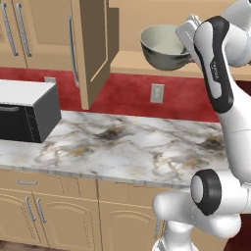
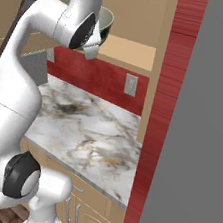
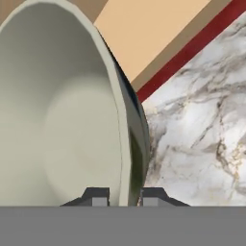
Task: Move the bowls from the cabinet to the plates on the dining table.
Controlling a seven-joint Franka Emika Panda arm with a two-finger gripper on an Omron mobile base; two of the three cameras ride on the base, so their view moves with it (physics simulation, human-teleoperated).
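The deep grey-green bowl (image 1: pixel 164 47) hangs in the air just in front of the open wall cabinet (image 1: pixel 147 29), tipped so its pale inside faces outward. The gripper (image 3: pixel 123 196) pinches its rim, one finger inside the wall and one outside. That edge grip probably explains the tilt. Below lies a marble counter (image 1: pixel 122 142), with a microwave (image 1: pixel 27 110) well off to the left.
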